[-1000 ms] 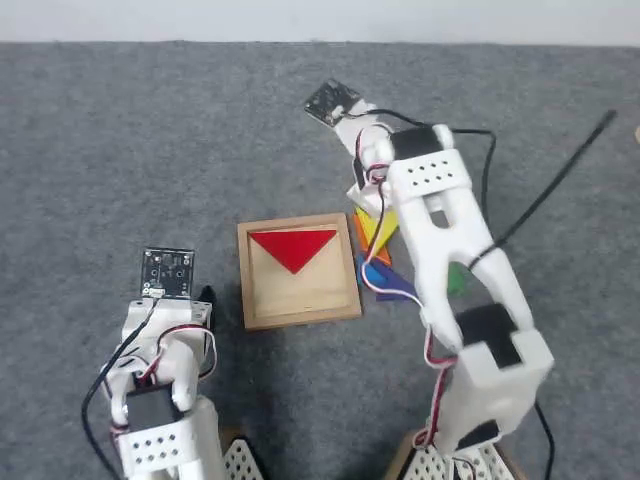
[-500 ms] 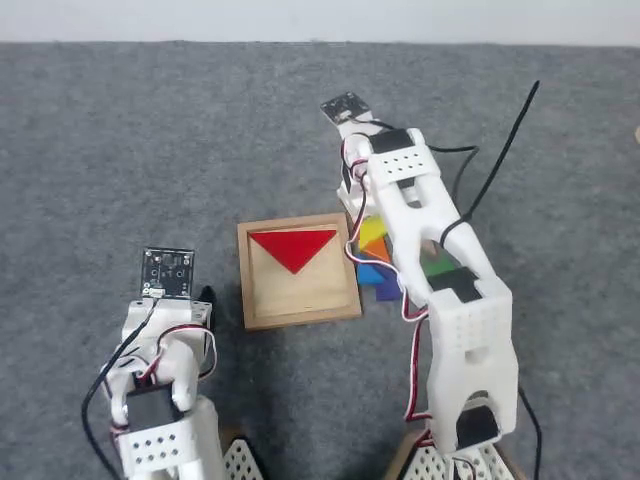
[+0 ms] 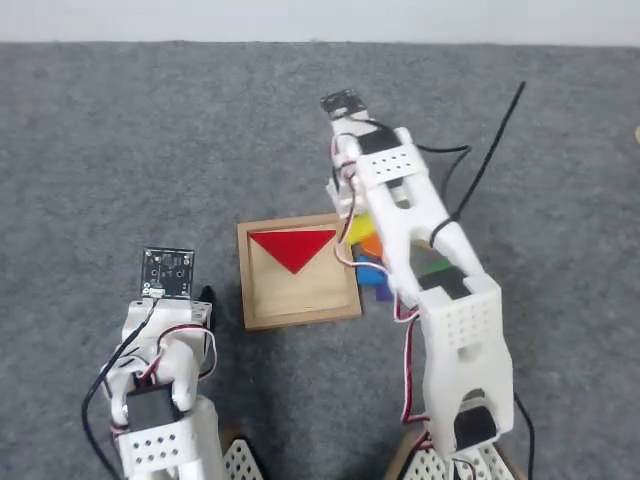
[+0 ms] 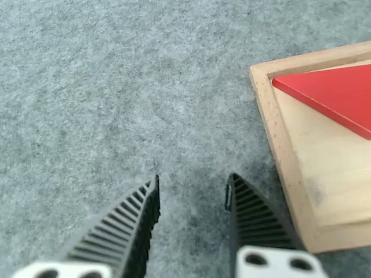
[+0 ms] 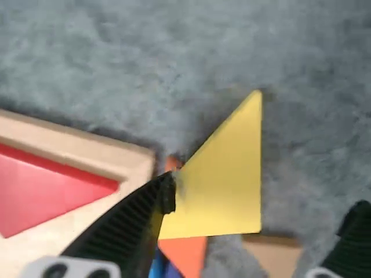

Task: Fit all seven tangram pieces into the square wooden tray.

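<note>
Right claw (image 5: 261, 202) gapes around the yellow triangle (image 5: 226, 174), half hidden under the arm (image 3: 410, 215) from above.

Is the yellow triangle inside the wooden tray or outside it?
Outside. The yellow triangle is beside the tray, past its rim and partly over an orange piece; the red triangle sits inside.

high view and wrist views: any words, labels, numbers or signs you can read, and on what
No text here can be read.
The circuit board on the left arm: tiny marks, too small to read.
The circuit board on the right arm: likewise too small to read.
The wooden tray, red triangle and yellow triangle: plain, no print.
</note>
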Tool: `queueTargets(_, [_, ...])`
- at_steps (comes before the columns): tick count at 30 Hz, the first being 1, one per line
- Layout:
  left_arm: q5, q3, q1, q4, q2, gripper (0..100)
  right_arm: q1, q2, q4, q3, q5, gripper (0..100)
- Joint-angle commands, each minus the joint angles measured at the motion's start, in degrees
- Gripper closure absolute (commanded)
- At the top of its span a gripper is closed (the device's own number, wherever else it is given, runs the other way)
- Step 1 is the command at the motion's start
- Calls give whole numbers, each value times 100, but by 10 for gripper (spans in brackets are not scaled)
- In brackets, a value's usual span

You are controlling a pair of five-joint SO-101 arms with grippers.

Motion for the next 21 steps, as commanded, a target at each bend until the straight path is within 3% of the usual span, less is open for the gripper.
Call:
queueTargets(1, [53, -48, 9, -132, -70, 809, -268, -426, 31, -97, -211, 671])
queueTargets(7, [53, -48, 9, -132, -70, 809, -251, -321, -136, -97, -809, 714])
queueTargets(17, [53, -48, 9, -132, -70, 809, -119, 224, -497, -105, -765, 716])
queueTargets(21, [53, -48, 9, -132, -70, 809, 110, 277, -637, -422, -264, 714])
